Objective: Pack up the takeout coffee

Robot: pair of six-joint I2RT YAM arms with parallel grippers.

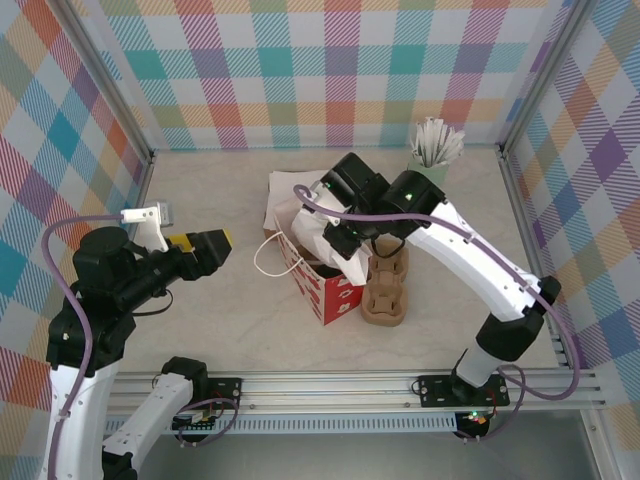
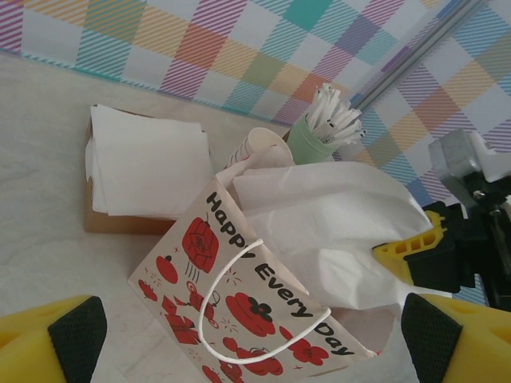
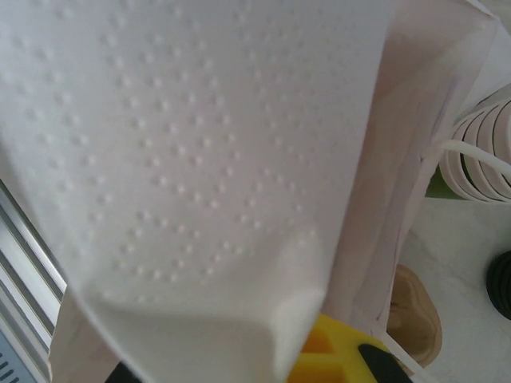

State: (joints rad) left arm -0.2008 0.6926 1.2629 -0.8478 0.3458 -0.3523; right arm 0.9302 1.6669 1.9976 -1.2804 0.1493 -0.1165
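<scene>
Right hand [image 1: 343,243]: closed on a white napkin [image 2: 319,215], pinched near one edge, poised over the open mouth of the bag [image 2: 239,307]. The napkin drapes down into the bag. Judged purpose: to lower it in on top of the contents.

The bag stands upright on the table [image 1: 200,190], mouth up, with a cord handle hanging on the side facing the left hand [image 1: 205,250].

Left hand: spread wide, holding nothing. It is left of the bag, apart from it and pointed at it. Judged to be standing by, perhaps to steady the bag.

Coffee: cannot place it for certain, since the napkin hides the bag's inside. Judged likely in the bag under the napkin, so directly below the right hand.

Just right of the bag: cardboard carrier [image 1: 385,295]. Behind the bag: cup stack [image 2: 259,148], tumbler [image 1: 428,170] of white sticks, napkin pile [image 2: 148,171].
</scene>
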